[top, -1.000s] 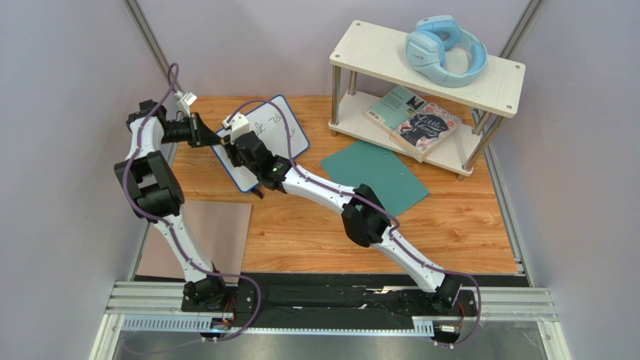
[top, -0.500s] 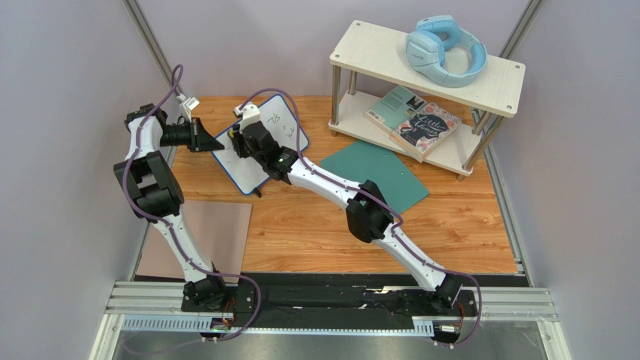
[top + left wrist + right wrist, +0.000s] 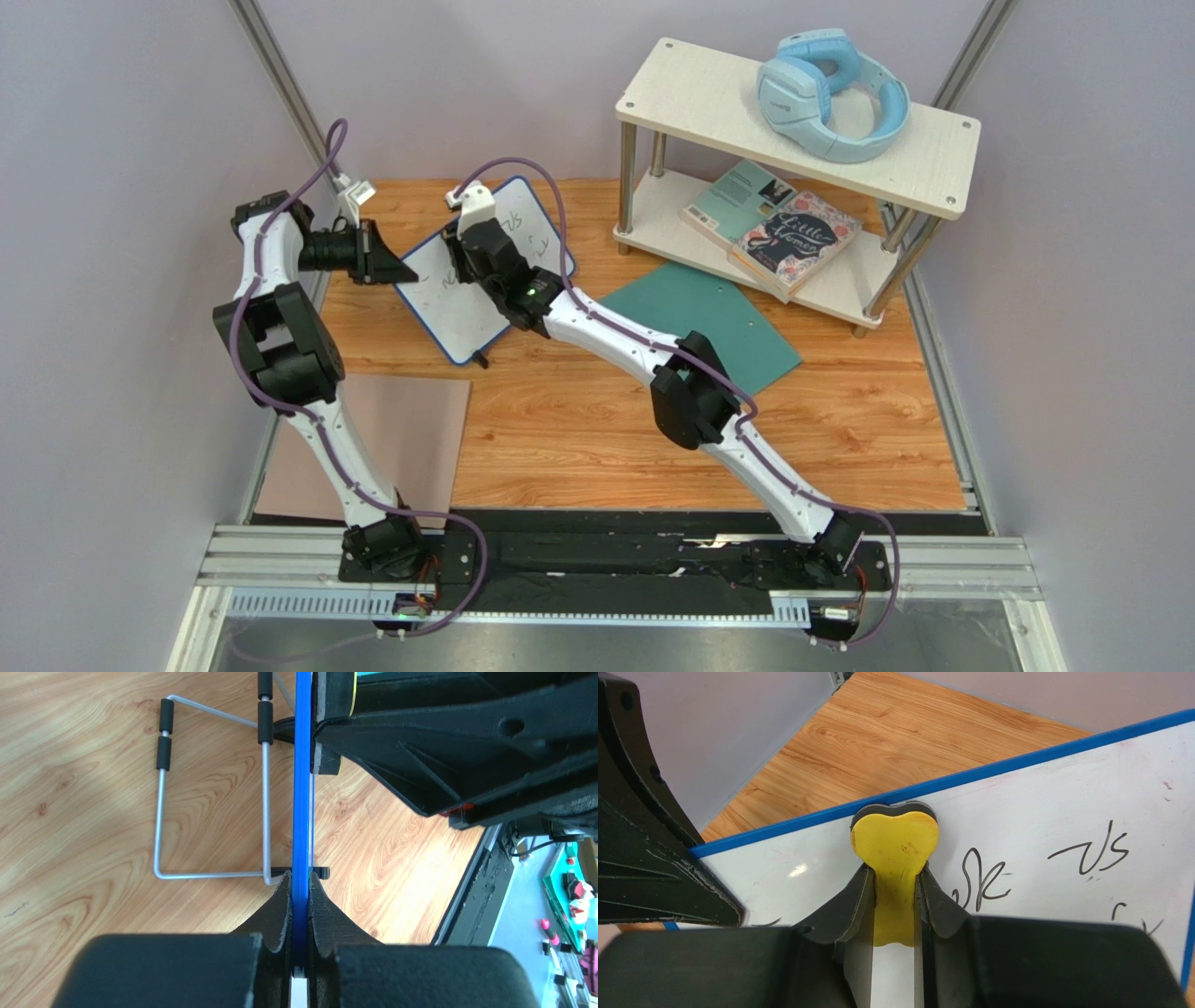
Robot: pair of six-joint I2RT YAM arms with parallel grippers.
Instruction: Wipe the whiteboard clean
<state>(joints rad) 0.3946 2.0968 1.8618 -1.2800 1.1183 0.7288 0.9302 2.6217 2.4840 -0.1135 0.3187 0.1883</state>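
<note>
The whiteboard [image 3: 449, 311] stands propped at the far left of the wooden table [image 3: 842, 434], its blue rim pinched by the left gripper [image 3: 300, 899], the right gripper [image 3: 895, 882] clenching a yellow eraser [image 3: 895, 840] against it, black handwriting [image 3: 1097, 852] showing, so the wiping looks unfinished.

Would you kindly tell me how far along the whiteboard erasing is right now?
Done: the left gripper is shut on the blue rim of the whiteboard, steadying it, and the right gripper is shut on the yellow eraser. In hand: the eraser sits against the board near its upper edge; the patch beside it looks mostly clean. Left: black handwriting to the eraser's right is not yet wiped.
</note>
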